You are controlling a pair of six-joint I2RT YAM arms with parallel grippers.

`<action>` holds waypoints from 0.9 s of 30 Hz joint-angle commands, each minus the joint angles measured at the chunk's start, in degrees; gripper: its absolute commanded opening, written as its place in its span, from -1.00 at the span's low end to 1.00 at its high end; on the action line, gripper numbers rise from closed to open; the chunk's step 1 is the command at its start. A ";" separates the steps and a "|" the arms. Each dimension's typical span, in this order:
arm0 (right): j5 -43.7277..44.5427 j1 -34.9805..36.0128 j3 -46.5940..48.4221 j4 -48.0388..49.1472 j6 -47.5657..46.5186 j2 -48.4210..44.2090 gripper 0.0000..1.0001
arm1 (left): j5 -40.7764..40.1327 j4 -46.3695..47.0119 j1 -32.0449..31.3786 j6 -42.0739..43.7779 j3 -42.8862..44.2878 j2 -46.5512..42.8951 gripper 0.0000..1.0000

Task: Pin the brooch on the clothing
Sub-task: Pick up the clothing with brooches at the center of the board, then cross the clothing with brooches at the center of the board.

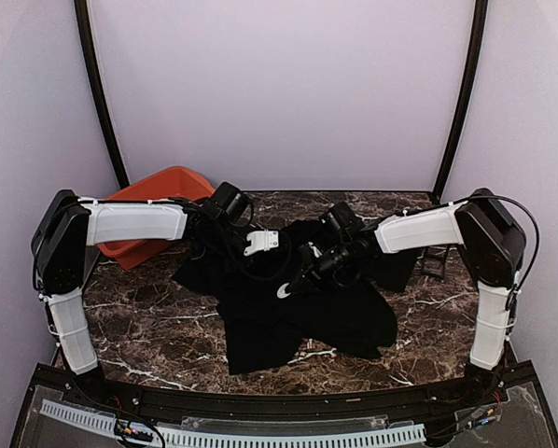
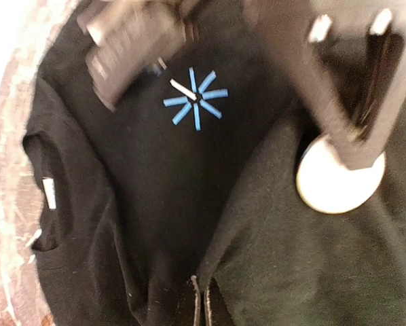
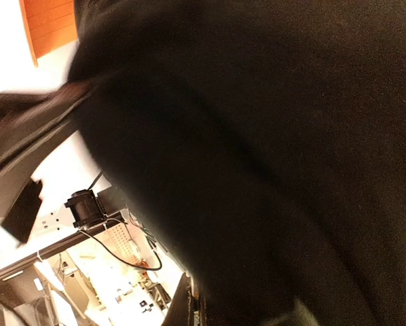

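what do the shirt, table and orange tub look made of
Shirt: soft matte knit fabric, likely cotton; it folds and creases. Table: dark marble look with white veins; real stone or laminate unclear. Tub: smooth orange-red plastic, probably, by its moulded rim.

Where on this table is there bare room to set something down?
Bare marble lies front-left, between the T-shirt and the left arm, and front-right, between it and the right arm. Crowded: the middle, where both arms meet over the T-shirt, and back-left, the orange bin.

No legible text anywhere; only a light-blue starburst print (image 2: 195,98) on the black T-shirt (image 2: 155,204), wordless.
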 commanded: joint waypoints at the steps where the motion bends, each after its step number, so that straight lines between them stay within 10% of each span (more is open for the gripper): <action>1: -2.49 -0.18 1.87 4.66 3.75 1.30 -1.00 | -3.34 -0.79 -3.00 -4.26 -2.81 -4.75 -0.99; 27: -7.02 -1.22 -1.63 15.53 11.94 -0.86 -1.00 | -9.94 -2.74 -8.67 -10.12 -8.00 -12.57 -0.99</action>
